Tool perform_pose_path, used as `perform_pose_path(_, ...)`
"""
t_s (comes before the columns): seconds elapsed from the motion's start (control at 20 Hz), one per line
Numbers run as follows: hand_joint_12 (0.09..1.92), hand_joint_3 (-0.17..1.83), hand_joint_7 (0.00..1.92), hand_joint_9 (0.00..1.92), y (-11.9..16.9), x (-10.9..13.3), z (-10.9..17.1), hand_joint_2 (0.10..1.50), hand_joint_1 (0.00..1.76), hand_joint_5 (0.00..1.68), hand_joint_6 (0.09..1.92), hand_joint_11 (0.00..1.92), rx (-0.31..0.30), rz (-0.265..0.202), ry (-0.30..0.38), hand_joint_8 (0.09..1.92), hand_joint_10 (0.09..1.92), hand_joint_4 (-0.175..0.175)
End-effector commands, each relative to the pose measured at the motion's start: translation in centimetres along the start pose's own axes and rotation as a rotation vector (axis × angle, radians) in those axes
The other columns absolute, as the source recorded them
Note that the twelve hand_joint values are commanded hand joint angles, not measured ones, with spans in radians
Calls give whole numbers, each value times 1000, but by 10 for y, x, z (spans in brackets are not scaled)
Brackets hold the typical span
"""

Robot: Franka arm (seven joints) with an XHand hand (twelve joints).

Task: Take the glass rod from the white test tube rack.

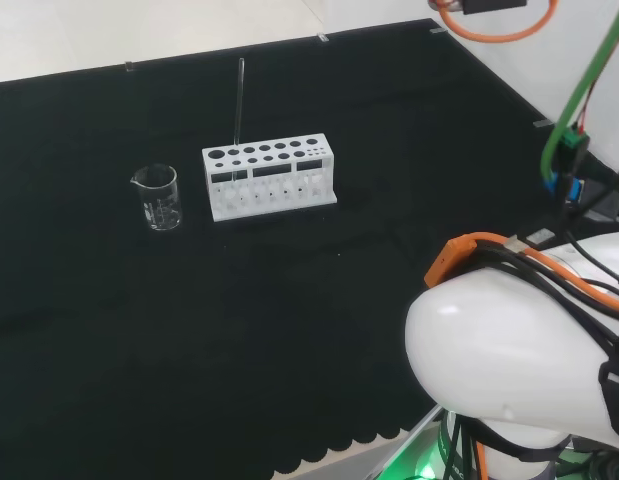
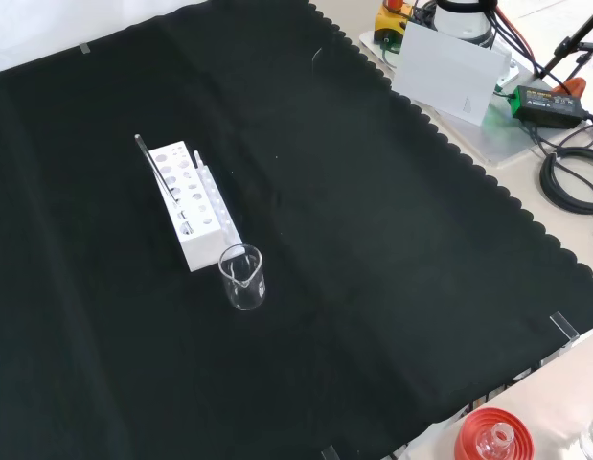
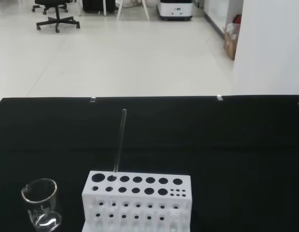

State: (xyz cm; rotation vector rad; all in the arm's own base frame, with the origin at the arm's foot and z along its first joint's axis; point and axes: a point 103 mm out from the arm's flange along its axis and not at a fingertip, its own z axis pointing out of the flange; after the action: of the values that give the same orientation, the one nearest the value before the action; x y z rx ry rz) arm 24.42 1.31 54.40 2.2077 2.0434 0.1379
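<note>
Since the glass rod [image 1: 238, 100] stands nearly upright in an end hole of the white test tube rack [image 1: 270, 180], toward the cloth's far edge in the head view, approach from above; you cannot tell the hand's state.

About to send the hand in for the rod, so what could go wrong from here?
The rod is thin, clear and leans in its hole, so the fingers may miss it or knock it sideways. The rack is light-looking and stands loose on the cloth, so pulling the rod at an angle could tip or drag it. The beaker stands close beside the rack's rod end, where an incoming hand could bump it.
</note>
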Motion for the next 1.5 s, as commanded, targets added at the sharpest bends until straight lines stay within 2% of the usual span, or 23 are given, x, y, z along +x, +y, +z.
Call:
perform_pose_path(0.05,1406,-175,68,260,43,16,7,1031,472,203,87,339,-1,-21,31,750,870,-31)
perform_pose_path(0.7,1387,-175,201,461,114,47,31,1018,595,292,87,457,41,-89,35,795,853,-61)
perform_pose_path(0.9,1387,-175,220,482,137,52,40,1015,610,305,87,473,64,-107,6,799,850,-63)
perform_pose_path(1.2,1366,-175,271,543,161,61,51,1006,635,359,87,509,48,-147,17,799,825,-66)
perform_pose_path(1.5,1339,-175,348,608,188,63,72,1000,656,414,102,567,78,-175,18,799,792,-73)
